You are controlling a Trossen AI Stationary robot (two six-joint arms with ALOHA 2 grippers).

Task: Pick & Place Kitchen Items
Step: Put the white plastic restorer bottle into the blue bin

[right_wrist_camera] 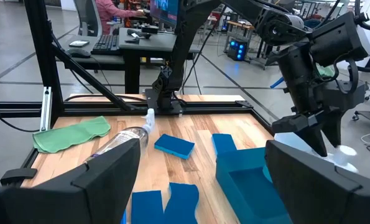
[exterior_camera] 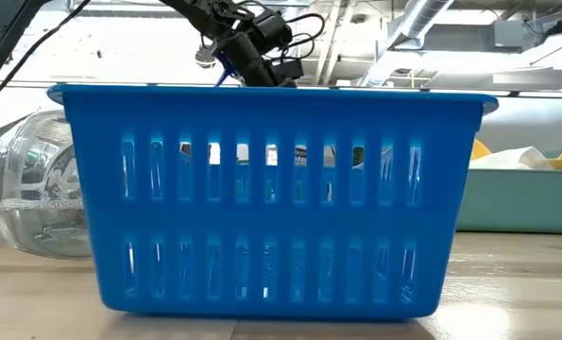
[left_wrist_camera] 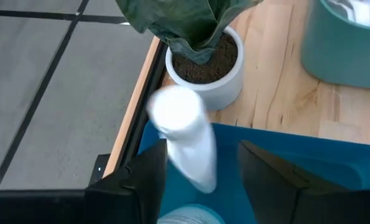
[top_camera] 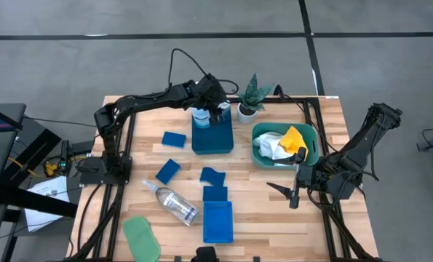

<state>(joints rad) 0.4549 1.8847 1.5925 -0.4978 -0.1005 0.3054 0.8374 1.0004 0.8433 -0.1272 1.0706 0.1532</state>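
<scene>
A white bottle (left_wrist_camera: 186,140) with a blue label (top_camera: 200,115) shows blurred over the far blue tray (top_camera: 217,140), between the fingers of my left gripper (left_wrist_camera: 200,180). The gripper slants down from above and is open. My right gripper (top_camera: 292,192) stands open with nothing between its fingers, above the table near the teal tub (top_camera: 312,151), which holds white and yellow cloths (top_camera: 283,142). Blue sponges (top_camera: 174,139) lie flat on the wood. A clear bottle (top_camera: 171,202) lies on its side, with a green cloth (top_camera: 141,236) near it. My left gripper has the white bottle's upper body (left_wrist_camera: 194,162) between its two fingers, coming at it slanting down from above. One finger (left_wrist_camera: 152,177) lies right beside the bottle, and I cannot tell whether it touches. A gap shows between the bottle and the other finger (left_wrist_camera: 265,177).
A small potted plant (top_camera: 249,102) stands just to the right of the far tray, close to my left gripper. A blue slotted basket (top_camera: 217,222) stands at the near edge and fills the low view. A person sits at a desk (right_wrist_camera: 119,12) in the room beyond the table.
</scene>
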